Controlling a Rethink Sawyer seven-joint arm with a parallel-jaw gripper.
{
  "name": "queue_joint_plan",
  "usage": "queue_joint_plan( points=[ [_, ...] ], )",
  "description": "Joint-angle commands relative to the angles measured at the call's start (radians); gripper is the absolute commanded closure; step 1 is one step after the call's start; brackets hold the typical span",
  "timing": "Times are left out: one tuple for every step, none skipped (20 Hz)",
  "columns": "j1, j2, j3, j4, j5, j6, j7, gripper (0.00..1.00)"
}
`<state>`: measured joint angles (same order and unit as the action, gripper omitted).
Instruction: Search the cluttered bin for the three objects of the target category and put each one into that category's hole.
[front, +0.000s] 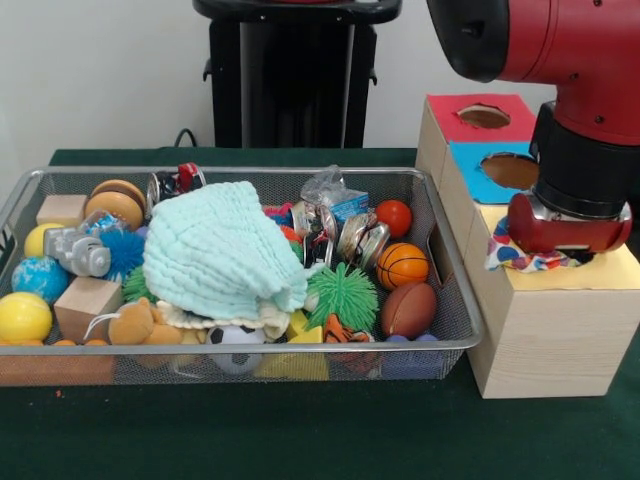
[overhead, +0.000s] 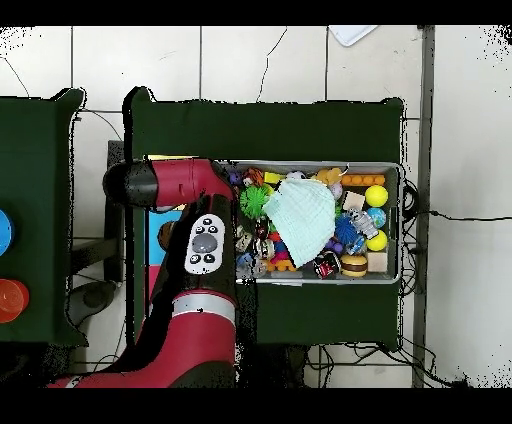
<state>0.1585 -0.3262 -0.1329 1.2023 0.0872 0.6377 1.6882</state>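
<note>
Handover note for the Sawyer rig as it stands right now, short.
Pincer: down over the yellow-topped pale wooden box, hidden by the red wrist; open or shut cannot be told.
Spotted white fabric piece: bunched under the wrist on the yellow top, partly showing, so not clearly through the hole.
Silver wire-mesh basket: full of balls, blocks and toys, with a mint cloth on top. No other spotted piece shows.
Left: finish this drop, then search under the mint cloth.

Glossy red arm (front: 590, 50), black wrist band, grey btn panel, prob. silver trim.
</note>
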Motion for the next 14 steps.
queue_joint_plan(
  points=[
    [-0.031, -0.062, 0.028, 0.130, -0.004, 0.194, 0.106, 0.00],
    [-0.032, -0.098, 0.026, 0.135, 0.000, 0.235, 0.097, 0.00],
    [-0.035, -0.129, 0.024, 0.138, 0.001, 0.273, 0.085, 0.00],
    [-0.038, -0.146, 0.023, 0.133, 0.004, 0.305, 0.082, 0.00],
    [-0.042, -0.155, 0.022, 0.126, 0.004, 0.324, 0.077, 0.00],
    [-0.046, -0.164, 0.022, 0.118, 0.003, 0.342, 0.072, 0.00],
    [-0.051, -0.174, 0.024, 0.125, 0.003, 0.343, 0.070, 0.00],
    [-0.055, -0.178, 0.026, 0.125, 0.002, 0.345, 0.067, 0.00],
    [-0.059, -0.182, 0.029, 0.125, 0.001, 0.346, 0.063, 0.00],
    [-0.063, -0.184, 0.031, 0.125, -0.001, 0.345, 0.059, 0.00],
    [-0.068, -0.186, 0.034, 0.122, -0.003, 0.341, 0.056, 0.00],
    [-0.072, -0.187, 0.037, 0.120, -0.004, 0.336, 0.053, 0.00],
    [-0.077, -0.184, 0.040, 0.111, -0.005, 0.333, 0.053, 0.00],
    [-0.080, -0.184, 0.043, 0.115, -0.006, 0.320, 0.054, 0.00]
  ],
)
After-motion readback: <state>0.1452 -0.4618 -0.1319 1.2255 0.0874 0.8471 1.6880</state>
